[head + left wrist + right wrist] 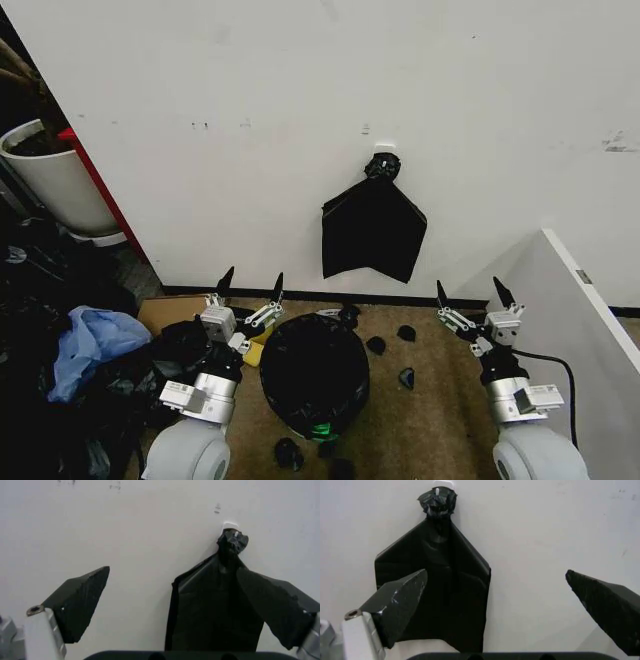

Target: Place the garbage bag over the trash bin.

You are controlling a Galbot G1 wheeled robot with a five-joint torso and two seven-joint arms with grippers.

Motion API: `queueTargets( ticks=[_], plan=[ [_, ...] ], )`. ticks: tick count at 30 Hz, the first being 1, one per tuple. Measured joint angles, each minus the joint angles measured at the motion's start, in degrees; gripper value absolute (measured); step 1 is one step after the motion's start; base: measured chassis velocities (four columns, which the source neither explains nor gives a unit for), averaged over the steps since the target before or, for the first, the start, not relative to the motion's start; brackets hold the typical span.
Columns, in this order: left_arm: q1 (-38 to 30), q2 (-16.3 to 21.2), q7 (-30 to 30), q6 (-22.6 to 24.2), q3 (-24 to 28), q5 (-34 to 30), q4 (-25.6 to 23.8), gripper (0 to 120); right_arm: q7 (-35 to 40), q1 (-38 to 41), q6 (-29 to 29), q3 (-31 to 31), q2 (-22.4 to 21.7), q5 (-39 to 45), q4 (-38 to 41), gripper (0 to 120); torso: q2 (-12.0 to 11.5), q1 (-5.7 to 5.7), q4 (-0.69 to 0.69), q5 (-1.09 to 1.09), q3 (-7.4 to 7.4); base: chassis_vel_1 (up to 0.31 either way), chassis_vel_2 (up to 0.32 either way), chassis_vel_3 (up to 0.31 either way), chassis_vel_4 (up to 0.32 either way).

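**Standing over a bagged bin with both grippers released**

Covering the trash bin [318, 432] at the lower centre of the head view, the garbage bag [313, 372] is wrapping its rim and sides. A flat black bag [373, 232] is hanging on the wall above. The left gripper [251, 283] is hovering spread wide at lower left, the right gripper [470, 292] likewise at lower right, both holding nothing.

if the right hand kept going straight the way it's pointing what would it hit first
Probably the white wall. The open right hand aims just beside the flat black bag hanging from a hook; depth is unclear, but nothing shows in between.
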Motion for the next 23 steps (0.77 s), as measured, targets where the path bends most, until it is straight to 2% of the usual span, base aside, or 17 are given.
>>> queueTargets(
  ticks=[23],
  plan=[
    [1.04, -1.07, 0.56, 0.41, -0.08, 0.32, -1.88, 100, -0.25, 0.84, 1.38, 0.07, -1.31, 0.46, -1.24, 100, 0.00, 0.00, 0.00, 0.00, 0.00, 0.000, 0.000, 0.000, 0.000]
  ],
)
